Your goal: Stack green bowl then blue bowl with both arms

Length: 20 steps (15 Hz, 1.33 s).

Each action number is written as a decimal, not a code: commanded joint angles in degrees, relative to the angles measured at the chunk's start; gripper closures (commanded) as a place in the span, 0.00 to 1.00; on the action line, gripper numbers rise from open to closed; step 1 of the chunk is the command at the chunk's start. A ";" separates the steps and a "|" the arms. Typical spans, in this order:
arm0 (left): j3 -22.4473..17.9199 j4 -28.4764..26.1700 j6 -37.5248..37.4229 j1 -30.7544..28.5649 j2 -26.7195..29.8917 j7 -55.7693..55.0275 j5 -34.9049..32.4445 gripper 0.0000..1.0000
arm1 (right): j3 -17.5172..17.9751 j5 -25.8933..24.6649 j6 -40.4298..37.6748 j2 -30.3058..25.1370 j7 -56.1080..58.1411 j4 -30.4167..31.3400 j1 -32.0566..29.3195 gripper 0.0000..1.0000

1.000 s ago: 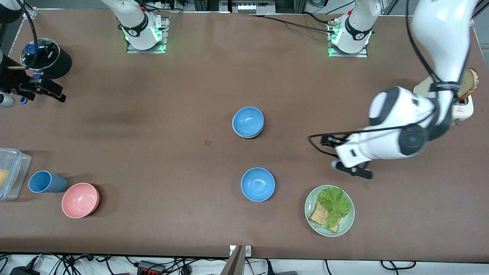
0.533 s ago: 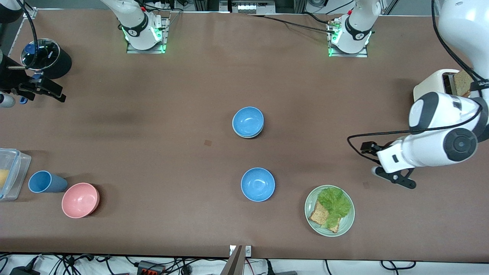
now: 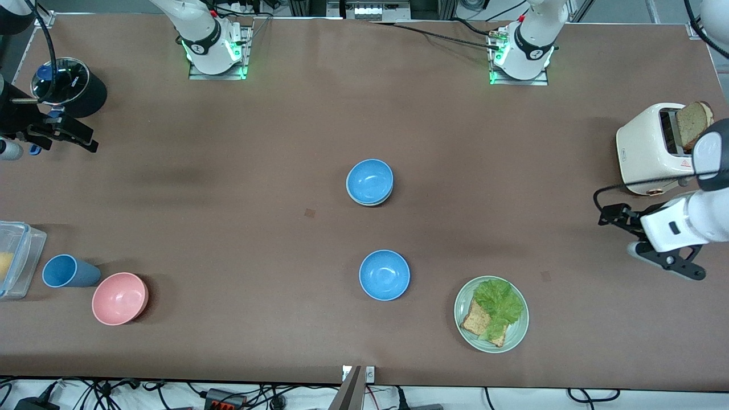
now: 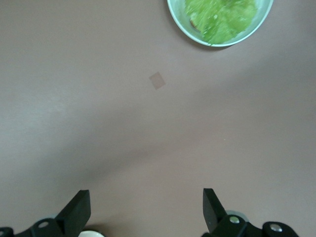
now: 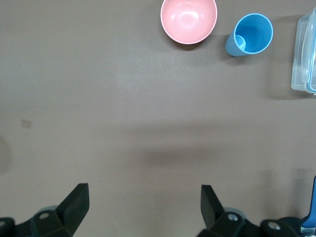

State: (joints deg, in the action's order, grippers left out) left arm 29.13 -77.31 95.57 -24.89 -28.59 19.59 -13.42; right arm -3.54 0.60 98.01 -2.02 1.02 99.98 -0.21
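A blue bowl (image 3: 370, 180) sits nested in the green bowl (image 3: 373, 203) at the table's middle; only the green bowl's pale rim shows under it. A second blue bowl (image 3: 384, 274) stands alone, nearer the front camera. My left gripper (image 3: 669, 263) is open and empty over bare table by the toaster, at the left arm's end; in the left wrist view (image 4: 146, 207) its fingers stand wide apart. My right gripper (image 3: 65, 135) waits at the right arm's end, open and empty over bare table (image 5: 144, 205).
A green plate (image 3: 515, 336) with lettuce and toast lies near the front edge, also in the left wrist view (image 4: 177, 19). A white toaster (image 3: 643, 151) holds bread. A pink bowl (image 3: 119, 298), blue cup (image 3: 62, 271), clear container (image 3: 23, 259) and black pot (image 3: 71, 85) stand at the right arm's end.
My left arm has swung away from the plate's side toward the toaster and its end of the table. The bowls and the right arm have not moved.
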 commanded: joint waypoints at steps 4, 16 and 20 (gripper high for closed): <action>-17.04 -15.55 5.83 12.27 20.30 -9.62 7.88 0.00 | 0.46 -0.78 -0.01 -1.24 1.26 0.74 -0.58 0.00; -25.00 -19.19 0.58 20.49 24.90 -11.15 15.44 0.00 | 0.46 -1.75 0.52 -1.24 2.14 0.74 -0.58 0.00; -24.65 -18.75 -0.29 20.75 24.81 -11.32 14.82 0.00 | 0.46 -1.66 0.61 -1.15 2.06 0.91 -0.58 0.00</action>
State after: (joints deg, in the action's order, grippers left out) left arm 4.54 -95.38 95.36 -4.40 -4.62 8.69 0.84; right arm -3.54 -0.34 98.25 -2.03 2.17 99.98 -0.21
